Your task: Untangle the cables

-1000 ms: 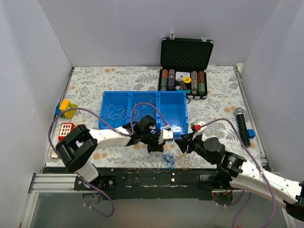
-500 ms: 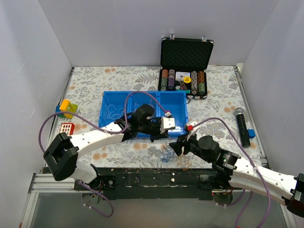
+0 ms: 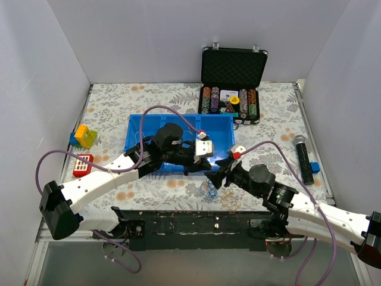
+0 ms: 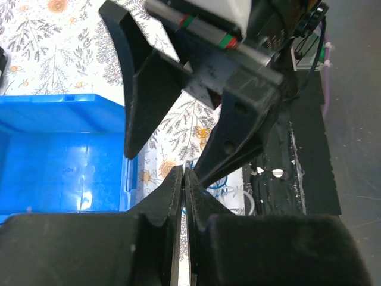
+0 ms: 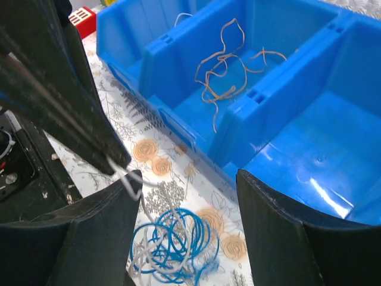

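The cables are a small tangle of blue and whitish wire [image 5: 172, 247] lying on the floral cloth just in front of the blue bin [image 5: 178, 122]; it also shows in the top view [image 3: 208, 189]. My left gripper [image 4: 183, 171] is shut on a thin whitish strand [image 5: 123, 174] that runs down to the tangle. In the top view the left gripper [image 3: 205, 168] sits at the bin's front wall. My right gripper [image 5: 189, 179] is open and empty, straddling the spot above the tangle, with its left finger right beside the left gripper's tips. It also shows in the top view [image 3: 215, 179].
The blue bin [image 3: 136, 156] has three compartments; loose tan wires [image 5: 223, 65] lie in the middle one and a pale loop [image 3: 143, 142] in the left. Yellowish wire [image 3: 232, 204] lies near the black front rail. Poker chip case [image 3: 232, 89], microphone [image 3: 302, 158], toy blocks [image 3: 83, 136].
The left gripper moved back and up toward the bin front, keeping hold of the whitish strand. The right gripper moved left, close to it. The tangle shifted slightly left.
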Controlling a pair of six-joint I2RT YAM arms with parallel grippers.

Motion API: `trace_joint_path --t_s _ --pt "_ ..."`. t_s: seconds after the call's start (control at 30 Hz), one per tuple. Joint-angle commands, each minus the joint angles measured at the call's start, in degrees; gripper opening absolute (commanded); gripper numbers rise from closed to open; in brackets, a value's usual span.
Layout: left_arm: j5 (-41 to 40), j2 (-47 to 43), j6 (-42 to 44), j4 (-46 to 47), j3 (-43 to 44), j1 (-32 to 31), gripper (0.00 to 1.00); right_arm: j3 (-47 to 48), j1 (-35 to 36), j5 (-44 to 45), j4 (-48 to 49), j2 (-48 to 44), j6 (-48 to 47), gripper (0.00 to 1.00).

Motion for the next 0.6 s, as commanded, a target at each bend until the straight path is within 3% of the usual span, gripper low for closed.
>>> trace_joint_path --t_s 0.0,0.27,0.57 --pt "2.8 -1.7 -2.1 -2.9 4.7 -0.8 0.0 3.7 0.2 -2.1 6.8 4.8 -2.0 0.71" --pt "1.5 -2.6 -3.2 -4.1 11.5 -1.0 0.0 1.1 0.2 -4.6 8.7 10.2 0.2 0.56" --pt "-4.4 -2.6 0.2 -4.4 25.4 -1.0 0.0 -6.1 0.2 -6.1 10.5 12.2 4.1 0.55"
